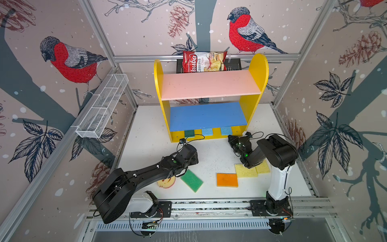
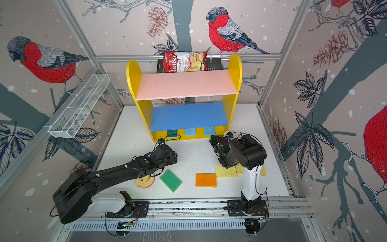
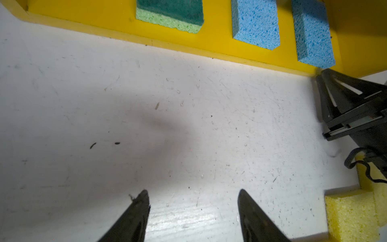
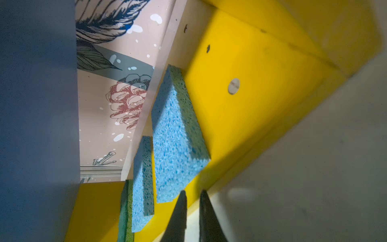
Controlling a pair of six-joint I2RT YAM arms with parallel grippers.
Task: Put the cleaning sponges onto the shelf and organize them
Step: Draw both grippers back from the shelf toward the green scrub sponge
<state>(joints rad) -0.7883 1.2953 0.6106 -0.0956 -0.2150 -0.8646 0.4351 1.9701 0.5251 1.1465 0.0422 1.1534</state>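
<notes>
In a top view, the left gripper [image 1: 193, 156] hangs over the white table [image 1: 146, 146], with its jaws hidden under the wrist. The green sponge [image 1: 191, 180] and the smiley-face sponge [image 1: 166, 183] lie behind it. The right gripper [image 1: 230, 138] points at the right end of the base of the shelf [image 1: 209, 83]. The orange sponge [image 1: 227, 179] and the yellow sponges [image 1: 246, 170] lie behind it.

In the left wrist view, the left gripper [image 3: 192, 201] has its jaws spread and empty above bare table. Well ahead of them, the dark green sponge [image 3: 169, 14] and two light blue sponges [image 3: 256, 25] lie in a row on the shelf's yellow base.

In the right wrist view, the right gripper [image 4: 192, 192] has its jaws drawn almost together and grips nothing. One light blue sponge [image 4: 178, 136] lies just ahead of the tips. The second light blue one and the dark green one lie beyond it, off to one side.
</notes>
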